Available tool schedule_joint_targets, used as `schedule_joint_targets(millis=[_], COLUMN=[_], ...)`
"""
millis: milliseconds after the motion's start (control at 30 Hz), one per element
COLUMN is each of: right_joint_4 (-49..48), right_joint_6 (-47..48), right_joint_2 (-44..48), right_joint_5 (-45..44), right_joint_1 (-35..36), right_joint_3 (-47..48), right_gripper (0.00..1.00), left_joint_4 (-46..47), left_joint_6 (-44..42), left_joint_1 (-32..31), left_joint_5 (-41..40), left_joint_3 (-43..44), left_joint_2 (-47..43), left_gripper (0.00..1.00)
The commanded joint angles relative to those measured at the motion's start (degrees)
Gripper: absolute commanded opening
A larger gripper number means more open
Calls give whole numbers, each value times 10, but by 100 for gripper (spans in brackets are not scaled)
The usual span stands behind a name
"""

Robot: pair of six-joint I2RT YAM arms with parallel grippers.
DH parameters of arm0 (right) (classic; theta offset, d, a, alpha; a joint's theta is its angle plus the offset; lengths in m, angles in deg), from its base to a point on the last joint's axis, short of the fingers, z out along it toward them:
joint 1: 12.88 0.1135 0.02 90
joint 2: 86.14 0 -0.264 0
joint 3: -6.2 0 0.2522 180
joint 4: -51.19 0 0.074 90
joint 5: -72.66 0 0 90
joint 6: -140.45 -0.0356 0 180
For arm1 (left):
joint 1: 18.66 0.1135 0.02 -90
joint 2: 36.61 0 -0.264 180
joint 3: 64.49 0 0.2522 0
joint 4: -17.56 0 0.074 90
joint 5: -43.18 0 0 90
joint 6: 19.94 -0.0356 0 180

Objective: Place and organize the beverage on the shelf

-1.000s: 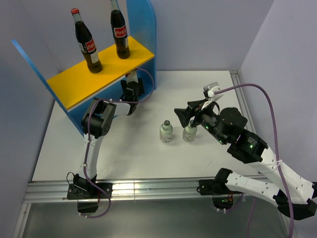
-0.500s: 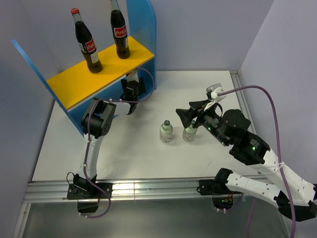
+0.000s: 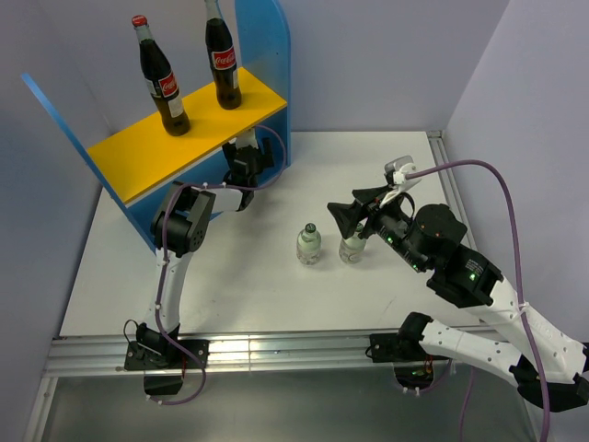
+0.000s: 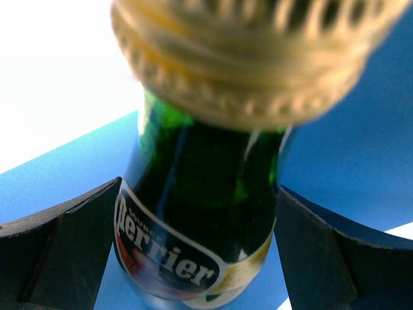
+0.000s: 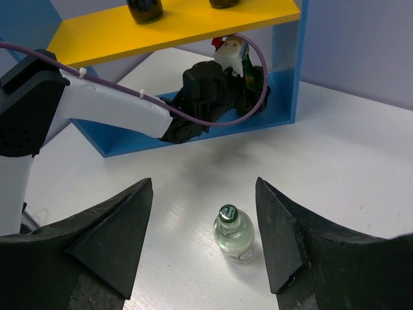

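Observation:
Two tall dark cola bottles stand upright on the yellow top board of the blue shelf. My left gripper reaches in under that board. Its jaws stand open on either side of a small dark green bottle, which is upright on the blue bottom panel; the left gripper shows a thin gap at the right finger. Two small clear bottles stand mid-table. My right gripper hovers open above them, and one clear bottle shows below, between the right gripper's fingers.
The blue side panel rises beside the left gripper. In the right wrist view the left arm and its purple cable stretch across in front of the shelf's lower opening. Walls close the table at left, back and right.
The left gripper has shifted slightly under the shelf board. The right gripper drifted a little to the right and down early on, then held still. The bottles have not moved.

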Motion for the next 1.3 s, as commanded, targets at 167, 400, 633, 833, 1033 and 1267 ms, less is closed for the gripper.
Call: schedule_joint_targets(millis=[167, 400, 633, 833, 1033, 1267], right_joint_4=[-23, -26, -23, -22, -21, 3], right_joint_6=[7, 8, 10, 11, 4, -15], right_joint_2=[5, 5, 1, -13, -18, -26], right_joint_5=[-4, 2, -1, -7, -19, -32], right_joint_1=[-4, -4, -4, -5, -11, -33], right_joint_3=[1, -1, 1, 0, 1, 17], right_gripper=[72, 72, 72, 72, 74, 89], left_joint_4=[60, 88, 95, 93, 58, -121], left_joint_6=[-12, -6, 8, 14, 38, 135], left_joint_1=[-11, -11, -19, -43, -71, -98], left_joint_5=[9, 15, 37, 9, -13, -47], left_joint_3=[-57, -121, -174, -259, -326, -386], left_joint_2=[-67, -105, -152, -220, -305, -478], left_gripper=[99, 100, 99, 100, 99, 100])
